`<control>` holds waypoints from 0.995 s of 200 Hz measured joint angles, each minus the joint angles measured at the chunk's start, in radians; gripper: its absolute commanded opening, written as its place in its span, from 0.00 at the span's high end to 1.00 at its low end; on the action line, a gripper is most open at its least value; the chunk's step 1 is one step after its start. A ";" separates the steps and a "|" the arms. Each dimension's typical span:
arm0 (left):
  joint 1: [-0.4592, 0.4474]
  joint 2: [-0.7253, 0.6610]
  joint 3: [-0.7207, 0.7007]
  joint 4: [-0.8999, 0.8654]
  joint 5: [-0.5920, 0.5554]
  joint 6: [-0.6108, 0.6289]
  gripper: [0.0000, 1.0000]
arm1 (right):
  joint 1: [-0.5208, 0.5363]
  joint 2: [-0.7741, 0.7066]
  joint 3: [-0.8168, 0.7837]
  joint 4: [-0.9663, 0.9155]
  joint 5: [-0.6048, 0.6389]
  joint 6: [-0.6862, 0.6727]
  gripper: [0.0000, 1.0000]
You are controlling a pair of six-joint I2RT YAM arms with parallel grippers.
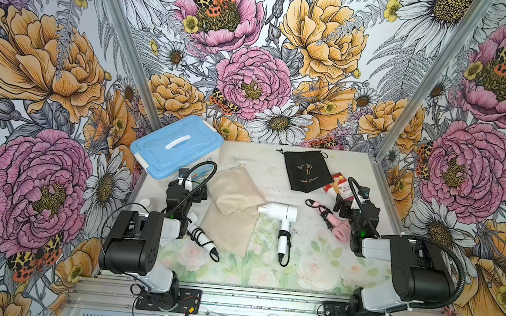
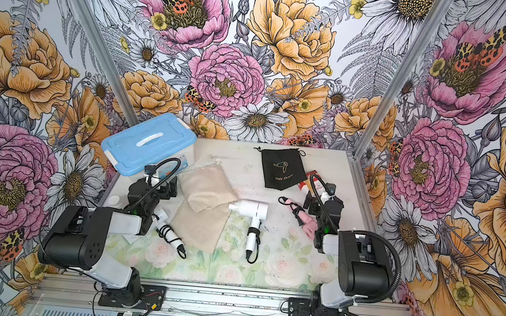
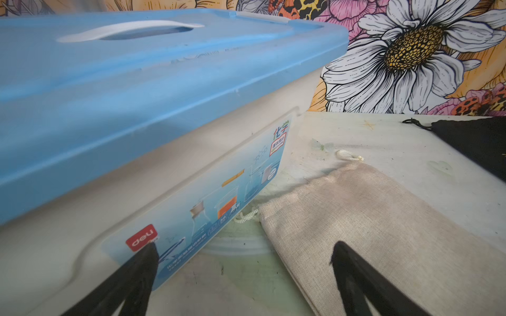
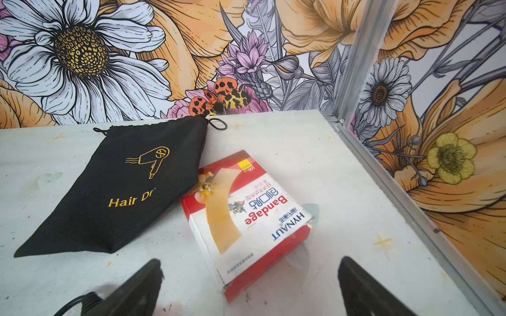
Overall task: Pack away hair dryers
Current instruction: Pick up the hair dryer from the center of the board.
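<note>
Three hair dryers lie on the table in both top views. A white one (image 1: pixel 281 213) (image 2: pixel 253 211) rests mid-table with black cord round its handle. Another white one (image 1: pixel 203 238) pokes out from under my left arm. The pink one (image 1: pixel 335 222) lies just left of my right wrist. My left gripper (image 1: pixel 192 191) (image 3: pixel 243 249) is open and empty, low between the blue-lidded box (image 3: pixel 164 68) and a beige pouch (image 3: pixel 383 232). My right gripper (image 1: pixel 341 205) (image 4: pixel 250 261) is open and empty, facing a bandage box (image 4: pixel 246 213).
Two beige pouches (image 1: pixel 235 195) overlap left of centre. A black "Hair Dryer" pouch (image 1: pixel 306 170) (image 4: pixel 123 186) lies at the back right beside the bandage box (image 1: pixel 339 184). The blue-lidded box (image 1: pixel 177 145) fills the back left corner. Metal frame posts (image 4: pixel 356 68) and flowered walls close the table in.
</note>
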 measured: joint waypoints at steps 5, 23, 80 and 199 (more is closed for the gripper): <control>0.000 0.000 0.000 0.000 0.000 0.000 0.01 | 0.000 0.000 0.000 0.000 0.000 0.000 0.00; 0.000 0.000 0.000 0.000 0.000 0.000 0.01 | 0.000 0.000 0.000 0.000 0.000 0.000 0.01; 0.006 0.000 0.000 0.000 -0.007 -0.011 0.01 | 0.002 0.000 0.000 0.000 0.017 0.000 0.00; -0.069 -0.101 0.044 -0.161 -0.214 -0.014 0.02 | 0.044 -0.228 0.018 -0.184 0.231 0.038 0.00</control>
